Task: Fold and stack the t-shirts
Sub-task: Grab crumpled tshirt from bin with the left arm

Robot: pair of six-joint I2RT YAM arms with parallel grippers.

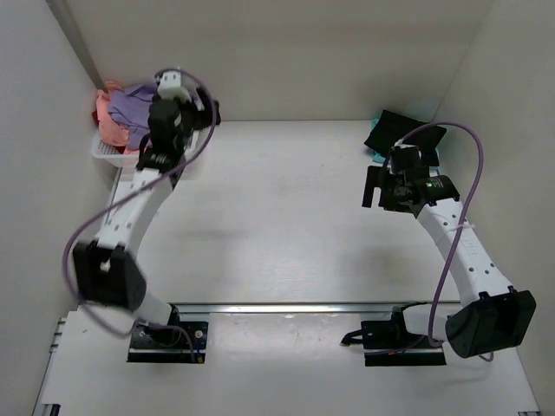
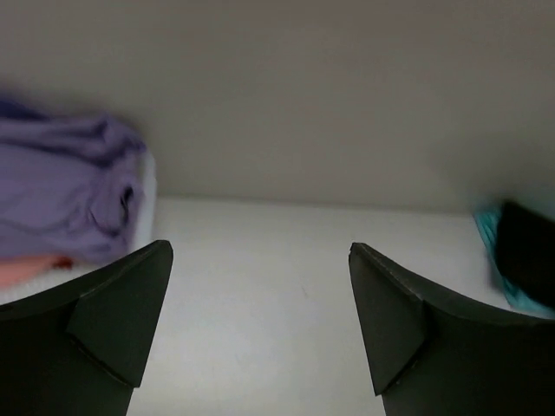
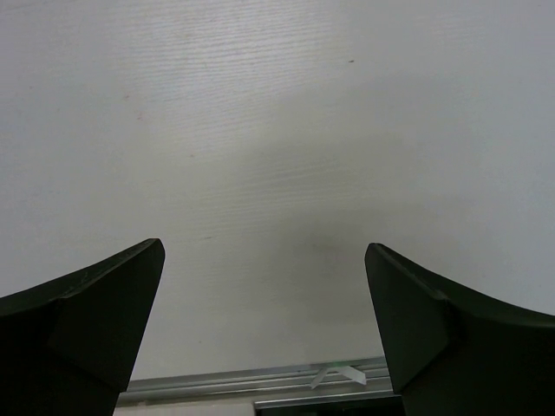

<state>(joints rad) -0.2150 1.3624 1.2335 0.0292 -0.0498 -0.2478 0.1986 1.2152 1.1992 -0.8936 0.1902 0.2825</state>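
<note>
A lavender-purple t-shirt (image 1: 132, 106) lies heaped on salmon-pink t-shirts (image 1: 108, 121) in a white basket (image 1: 107, 151) at the far left corner. My left gripper (image 1: 195, 113) hovers just right of that basket, open and empty. In the left wrist view its gap (image 2: 260, 246) frames bare table, with the lavender t-shirt (image 2: 69, 182) to the left. A black t-shirt (image 1: 401, 132) lies on a teal one (image 1: 434, 154) at the far right. My right gripper (image 1: 375, 189) hangs just in front of that pile, open and empty over bare table (image 3: 264, 245).
White walls close in the table on the left, back and right. A metal rail (image 1: 286, 307) runs across the near edge by the arm bases and also shows in the right wrist view (image 3: 260, 381). The black t-shirt (image 2: 529, 251) shows at the left wrist view's right edge.
</note>
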